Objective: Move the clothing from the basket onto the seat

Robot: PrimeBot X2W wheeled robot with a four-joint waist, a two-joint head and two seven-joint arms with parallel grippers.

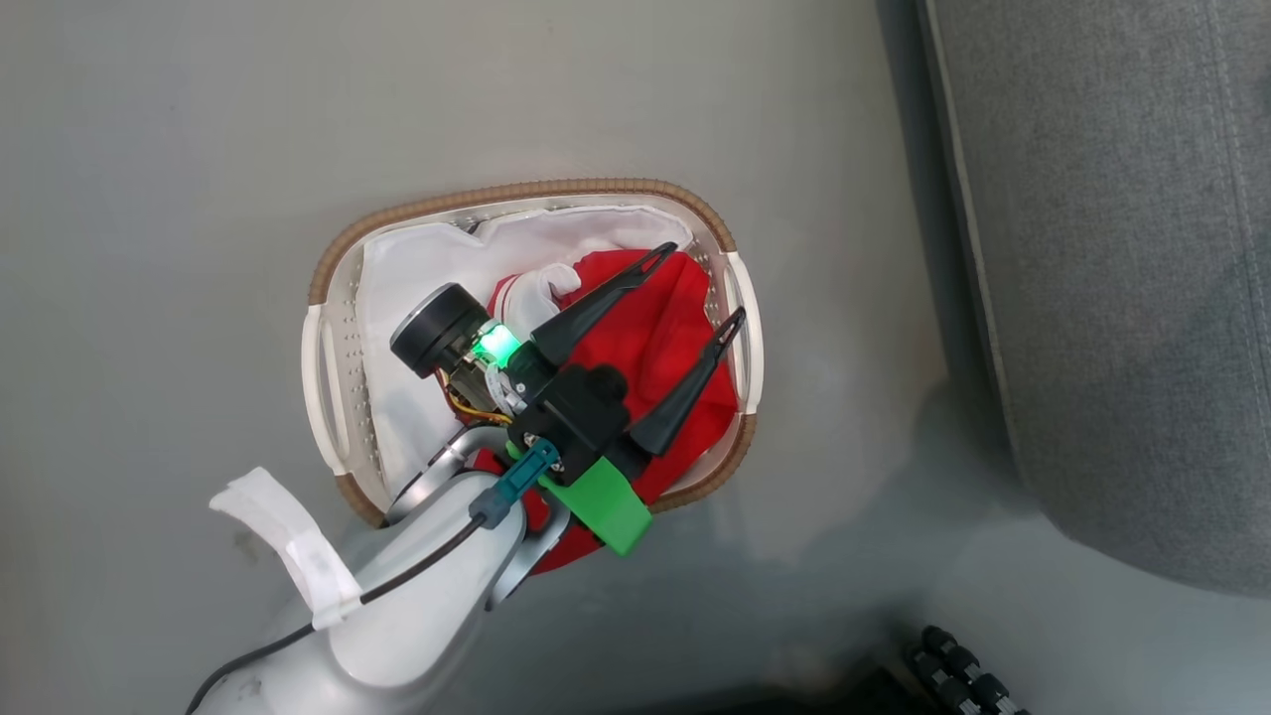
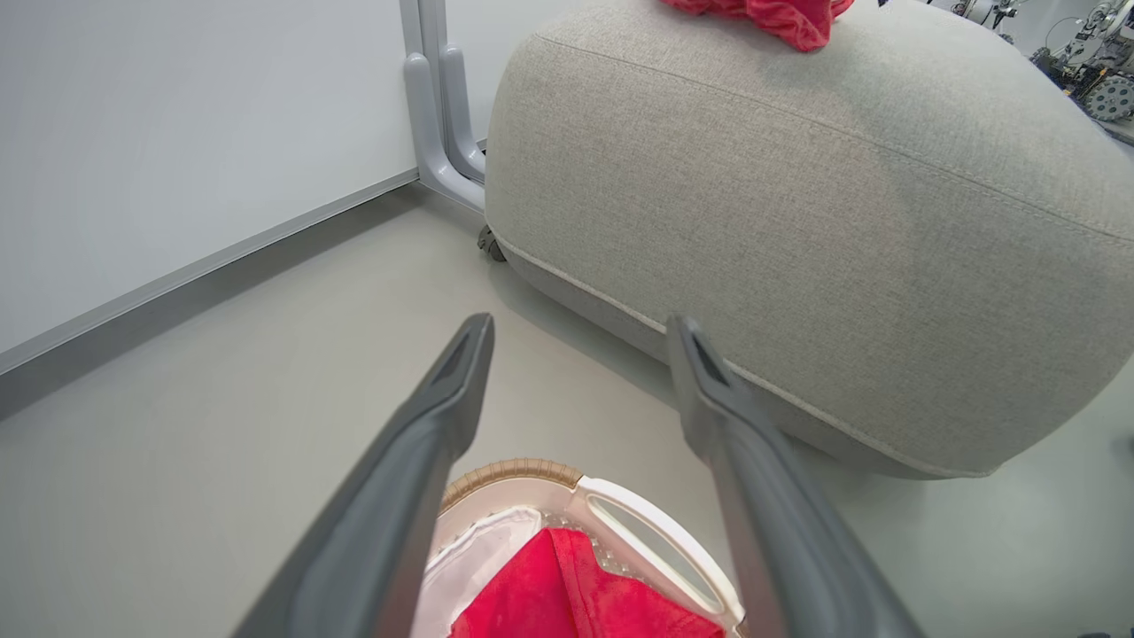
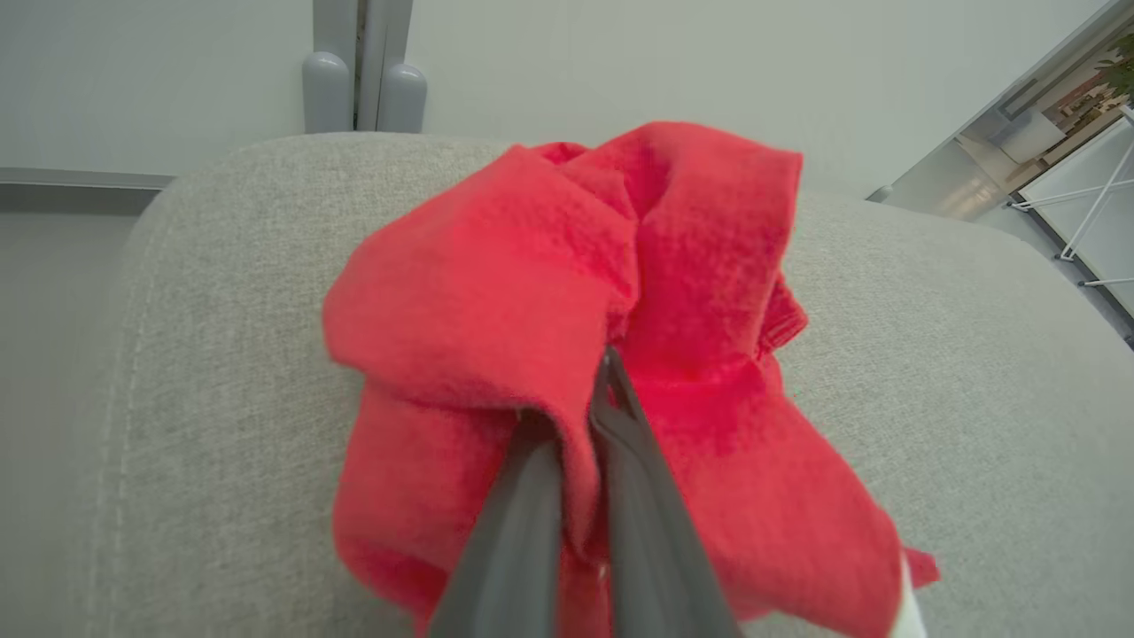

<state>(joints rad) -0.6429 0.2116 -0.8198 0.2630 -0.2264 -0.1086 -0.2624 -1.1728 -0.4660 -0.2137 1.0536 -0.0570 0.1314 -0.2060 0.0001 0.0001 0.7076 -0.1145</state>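
The task was partly done. One red garment (image 3: 496, 266) lay bunched on top of the seat (image 3: 930, 354), with the right gripper (image 3: 607, 372) pressed together on a fold of it (not yet let go). More clothing (image 1: 660, 338) lay in the basket (image 1: 516, 194), heaped against its rim nearest the seat, over the white liner (image 1: 417, 268). The left gripper (image 1: 705, 282) hung above that heap, fingers spread, holding nothing. Left to do, by my judgement: release that piece, then lift out the rest.
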